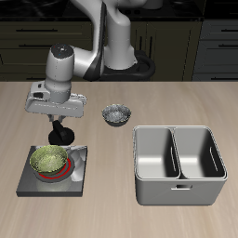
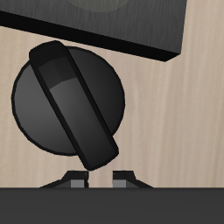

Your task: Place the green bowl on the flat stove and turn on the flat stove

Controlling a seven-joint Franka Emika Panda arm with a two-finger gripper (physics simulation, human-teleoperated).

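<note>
Wooden table [image 1: 112, 149] before dark cabinets [image 1: 177, 42].

Light wood-grain counter [image 1: 177, 102] spans the frame, evenly lit with soft shadows. Dark cabinets [image 1: 37, 46] run along 12 o'clock, drawer fronts [image 1: 218, 42] with slim handles toward 1–2 o'clock. No floor or windows visible.

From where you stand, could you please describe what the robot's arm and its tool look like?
The arm is made of rounded, glossy white-to-light-grey segments with darker joint bands. Its wrist ends in a pale grey boxy head, from which two short grey gripper fingers extend. In the wrist view, two small grey fingertips protrude from a black body.
</note>
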